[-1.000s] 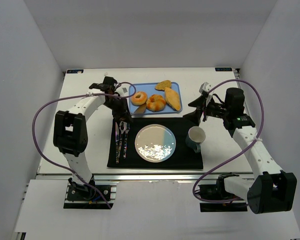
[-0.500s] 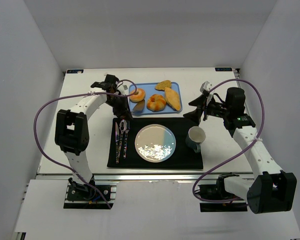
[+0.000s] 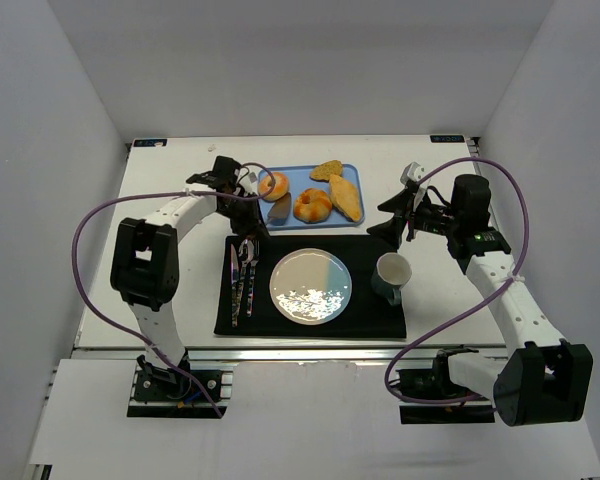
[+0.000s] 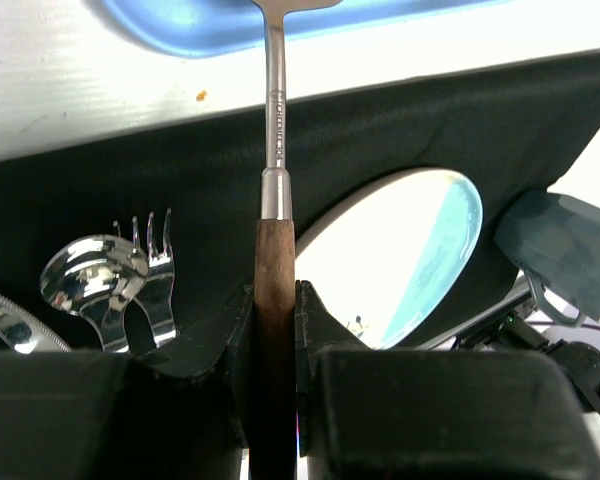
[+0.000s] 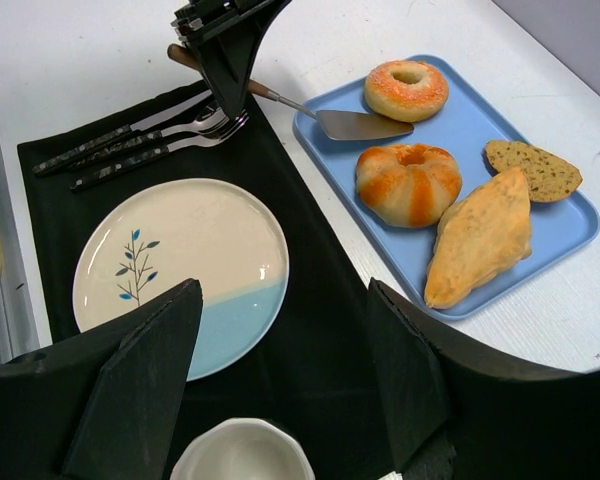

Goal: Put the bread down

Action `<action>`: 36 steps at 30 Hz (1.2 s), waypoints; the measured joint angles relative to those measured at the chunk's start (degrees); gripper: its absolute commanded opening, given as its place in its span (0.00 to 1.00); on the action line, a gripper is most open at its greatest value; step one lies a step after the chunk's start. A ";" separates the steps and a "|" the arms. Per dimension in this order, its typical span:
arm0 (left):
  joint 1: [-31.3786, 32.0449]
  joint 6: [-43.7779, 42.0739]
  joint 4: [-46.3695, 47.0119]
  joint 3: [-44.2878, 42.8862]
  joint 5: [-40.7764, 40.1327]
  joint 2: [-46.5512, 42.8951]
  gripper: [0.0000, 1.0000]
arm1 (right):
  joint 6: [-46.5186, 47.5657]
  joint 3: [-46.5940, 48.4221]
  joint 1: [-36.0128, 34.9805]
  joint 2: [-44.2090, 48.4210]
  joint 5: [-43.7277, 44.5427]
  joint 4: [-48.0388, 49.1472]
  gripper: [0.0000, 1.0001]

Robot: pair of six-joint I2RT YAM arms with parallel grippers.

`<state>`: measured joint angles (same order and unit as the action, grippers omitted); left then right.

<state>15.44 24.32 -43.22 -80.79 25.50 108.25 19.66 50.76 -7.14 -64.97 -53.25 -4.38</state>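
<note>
Bread (image 5: 400, 100), a small ring bagel, lies on the blue tray (image 5: 470, 120). The left gripper (image 4: 275, 300) is closed tight on the wooden handle of a spatula (image 5: 355, 125); its blade lies just beside the bread. The right gripper (image 5: 280, 300) stands half open and holds nothing.

Two robot arms: the left arm (image 3: 175, 212) and the right arm (image 3: 515, 305) each have white tubular links between bulky black joints. A thin purple cable (image 3: 77, 240) loops wide beside each. The left claw (image 4: 276, 300) and right claw (image 5: 280, 300) are matte black, with wedge-shaped fingers.
</note>
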 measured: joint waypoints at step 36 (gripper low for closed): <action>0.33 4.37 12.33 -0.37 -7.34 3.93 0.00 | -0.04 -0.02 0.26 0.00 -0.02 0.13 0.72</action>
<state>15.77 28.69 -30.89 -81.17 18.15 112.18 19.62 50.74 -6.87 -64.97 -53.28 -4.25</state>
